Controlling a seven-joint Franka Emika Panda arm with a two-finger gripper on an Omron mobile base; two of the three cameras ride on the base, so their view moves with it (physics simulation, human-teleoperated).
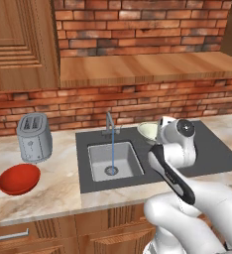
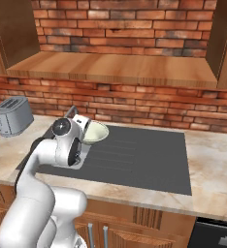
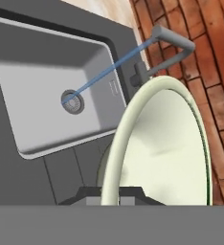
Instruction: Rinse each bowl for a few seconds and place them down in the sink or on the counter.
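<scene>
Now the gripper (image 3: pixel 110 195) is clenching the rim of the cream-green bowl (image 1: pixel 148 130), holding it tilted just right of the faucet (image 1: pixel 109 123), above the back-left end of the drainboard (image 2: pixel 135 155). Water is running from the faucet in a thin stream onto the drain (image 3: pixel 72 102) of the sink (image 1: pixel 99 159) basin. Far to the left, the red bowl (image 1: pixel 19 179) is sitting on the counter (image 1: pixel 53 191) just in front of the toaster (image 1: pixel 34 137).

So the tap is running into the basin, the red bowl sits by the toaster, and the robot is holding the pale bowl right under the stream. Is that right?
Not quite. The pale bowl, clamped in the gripper, is beside the stream, over the drainboard, not under it; the hand view shows the water falling straight to the drain. The tap does run, and the red bowl sits by the toaster.
</scene>
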